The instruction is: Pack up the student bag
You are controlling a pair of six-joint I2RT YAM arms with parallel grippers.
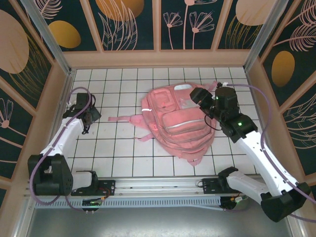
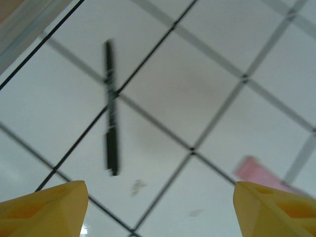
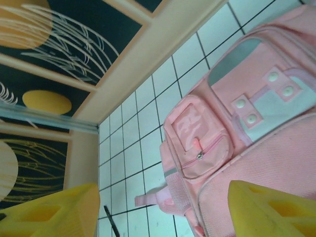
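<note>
The student bag (image 1: 177,123) is a large pink backpack lying flat in the middle of the white tiled table (image 1: 113,153). Its zipped front pocket (image 3: 200,148) and whitish patch (image 3: 276,98) show in the right wrist view. My right gripper (image 1: 200,96) hovers over the bag's far right part. It (image 3: 163,207) is open, with nothing between its yellow fingers (image 3: 266,212). My left gripper (image 1: 90,118) is low over the tiles, left of the bag's strap (image 1: 121,119). It (image 2: 158,207) is open and empty. A black pen (image 2: 111,123) lies on the tiles just ahead of it.
Patterned wooden walls (image 1: 158,29) close in the table at the back and both sides. The left wall stands near the left gripper. A pink strap end (image 2: 256,173) lies to the right of the left fingers. The pen (image 3: 112,228) lies left of the bag.
</note>
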